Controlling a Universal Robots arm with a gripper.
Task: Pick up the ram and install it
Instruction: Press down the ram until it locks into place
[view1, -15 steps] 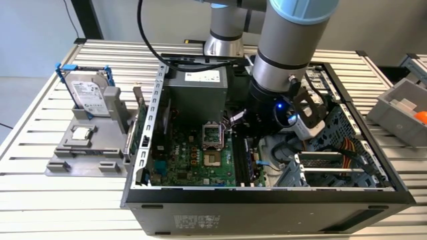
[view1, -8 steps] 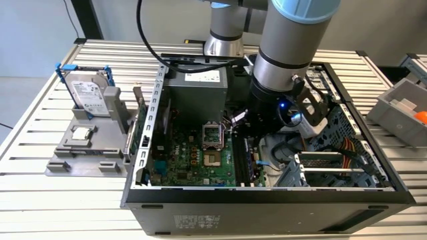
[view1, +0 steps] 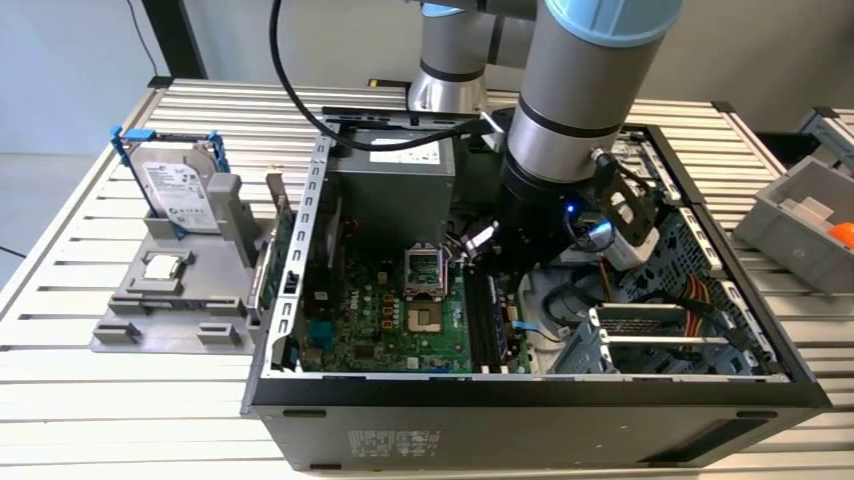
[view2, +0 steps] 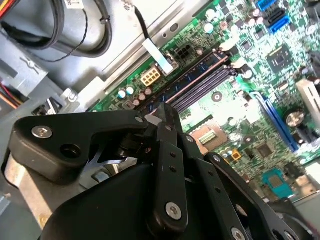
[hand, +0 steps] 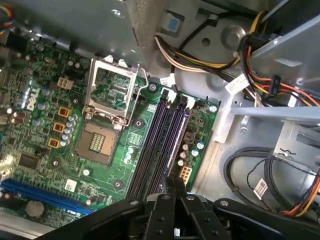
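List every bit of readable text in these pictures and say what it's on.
Only "DELL" on the motherboard reads clearly enough to quote.
Hard drive label: print too small.
Power supply label: too small.
Case front sticker: blurred.
Cable tag in the first wrist view: too small.
Motherboard fine print: too small.

You have an open computer case (view1: 534, 400) on a slatted table (view1: 80, 390). Inside it: a green motherboard (view1: 400, 320) with an open CPU socket (hand: 112, 95), black memory slots (hand: 160, 145), a blue slot (hand: 40, 192), and bundled cables (hand: 270, 65). On the exterior view's left, a grey stand (view1: 180, 300) holds a hard drive (view1: 180, 185); a grey bin (view1: 807, 215) sits right.
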